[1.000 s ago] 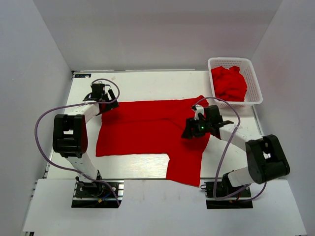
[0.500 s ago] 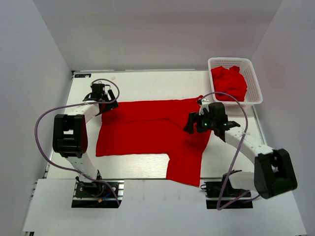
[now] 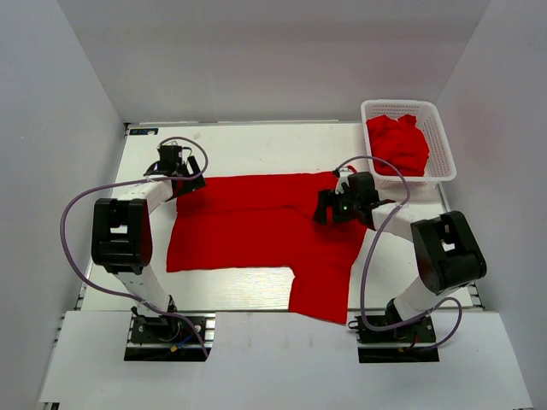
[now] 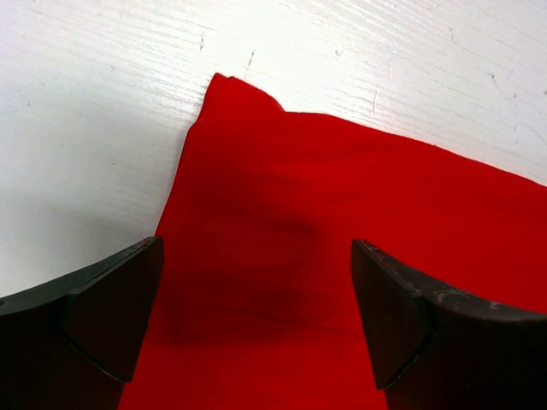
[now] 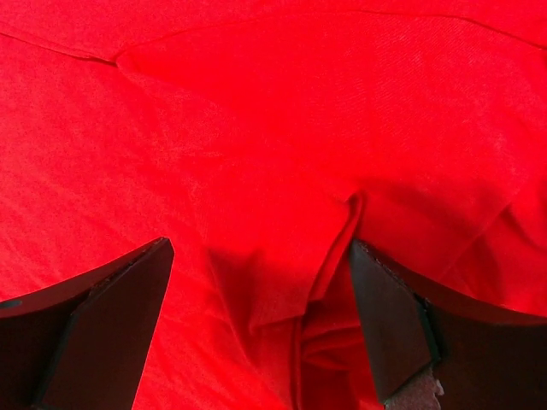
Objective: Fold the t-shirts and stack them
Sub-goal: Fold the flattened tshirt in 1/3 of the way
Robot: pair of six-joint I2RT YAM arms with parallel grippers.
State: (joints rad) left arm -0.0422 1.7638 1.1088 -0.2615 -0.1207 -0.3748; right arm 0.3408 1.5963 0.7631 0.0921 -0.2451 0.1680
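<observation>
Top external: one spread t-shirt (image 3: 248, 231), one basket (image 3: 399, 104).

T-shirt (image 3: 248, 226) ctr, basket (image 3: 398, 105) far R

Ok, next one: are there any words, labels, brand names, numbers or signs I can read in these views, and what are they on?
No text can be read in any view.
Spread red fabric t-shirt: no print or neck label showing.
Crumpled red shirts in the white plastic lattice basket: none visible.
Black and white left arm and right arm: no legible marking.
</observation>
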